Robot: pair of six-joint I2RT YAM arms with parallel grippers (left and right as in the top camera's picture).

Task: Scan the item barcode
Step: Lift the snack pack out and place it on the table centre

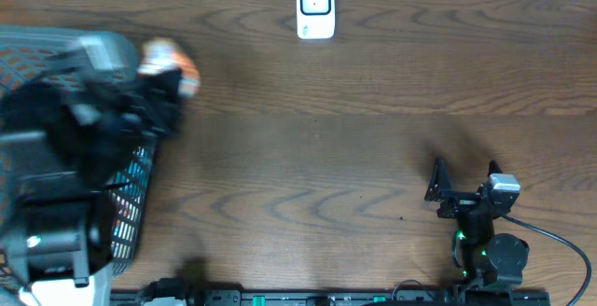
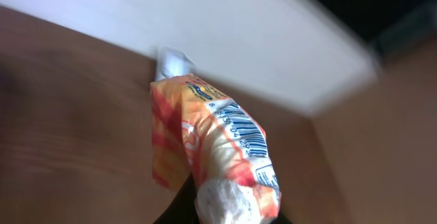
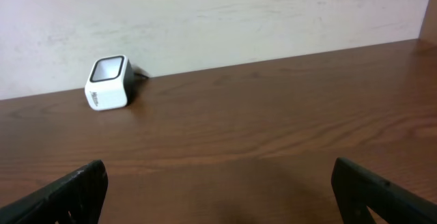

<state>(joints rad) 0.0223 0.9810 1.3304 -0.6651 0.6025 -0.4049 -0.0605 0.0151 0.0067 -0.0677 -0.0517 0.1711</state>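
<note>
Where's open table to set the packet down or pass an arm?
Bare wood spans the middle of the table, between basket and right gripper, in front of the scanner; the far-right corner too. Crowded at left: basket, left arm and the held snack packet.

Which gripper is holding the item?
The left gripper: it is shut on the orange barcoded packet, while the right gripper stands open and empty.

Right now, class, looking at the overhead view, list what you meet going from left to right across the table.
Dark mesh basket → orange-and-white plastic snack packet → small white boxy barcode scanner → open black right gripper.
</note>
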